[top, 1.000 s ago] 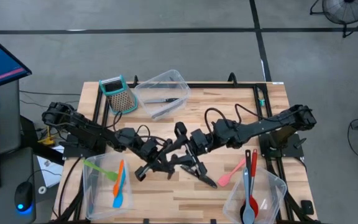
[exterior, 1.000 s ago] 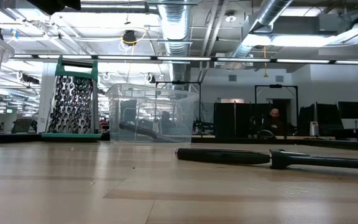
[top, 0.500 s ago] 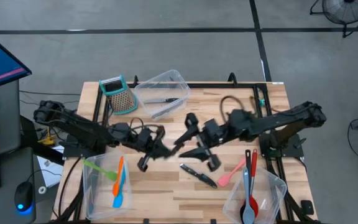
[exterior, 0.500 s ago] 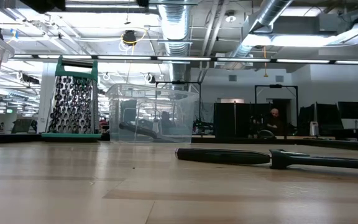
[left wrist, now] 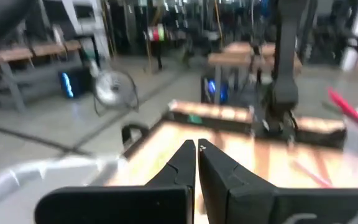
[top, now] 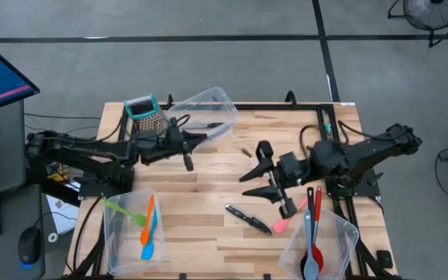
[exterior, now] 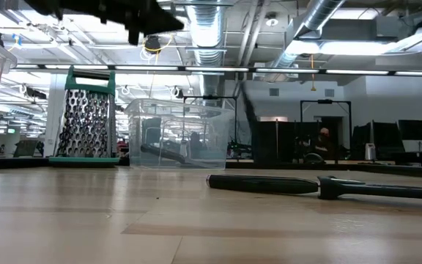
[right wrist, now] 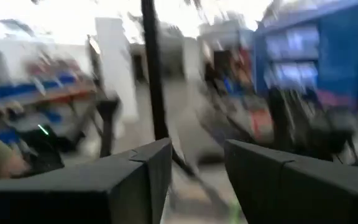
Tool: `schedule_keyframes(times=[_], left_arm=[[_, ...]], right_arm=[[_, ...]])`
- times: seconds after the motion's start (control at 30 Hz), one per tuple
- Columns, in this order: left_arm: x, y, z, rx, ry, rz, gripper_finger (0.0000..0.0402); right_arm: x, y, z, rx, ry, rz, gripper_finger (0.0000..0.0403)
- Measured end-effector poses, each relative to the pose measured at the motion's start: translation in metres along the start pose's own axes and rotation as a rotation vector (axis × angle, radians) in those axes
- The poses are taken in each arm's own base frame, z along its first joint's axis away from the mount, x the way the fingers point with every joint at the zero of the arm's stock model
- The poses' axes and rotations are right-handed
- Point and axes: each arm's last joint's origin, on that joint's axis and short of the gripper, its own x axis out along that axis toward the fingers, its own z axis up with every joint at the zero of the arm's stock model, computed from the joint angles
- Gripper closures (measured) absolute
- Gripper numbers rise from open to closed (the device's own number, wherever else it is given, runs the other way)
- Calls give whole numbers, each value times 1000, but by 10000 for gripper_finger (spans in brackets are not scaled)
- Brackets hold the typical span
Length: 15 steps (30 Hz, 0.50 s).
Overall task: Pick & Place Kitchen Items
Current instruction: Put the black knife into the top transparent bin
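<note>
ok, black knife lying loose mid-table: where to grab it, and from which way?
Take the black knife by its thick handle, coming straight down from above with the fingers spanning its width. It lies flat and diagonal on the table, clear of the pink spatula, so there is room on both sides.

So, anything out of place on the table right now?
One black-handled knife lies loose on the bare table, outside all three tubs. A pink spatula lies on the table beside the near-right tub.

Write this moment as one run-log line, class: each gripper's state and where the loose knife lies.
left gripper: shut, empty, near back tub | right gripper: open, mid-table | knife: flat on table, untouched
</note>
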Motion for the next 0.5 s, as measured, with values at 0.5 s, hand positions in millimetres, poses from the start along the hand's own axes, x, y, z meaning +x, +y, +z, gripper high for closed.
schedule_keyframes(times=[0.5], left_arm=[[-10, -26, -27, 8, 256, -221, 351]], right_arm=[[-28, -71, -87, 165, 643, -985, 187]])
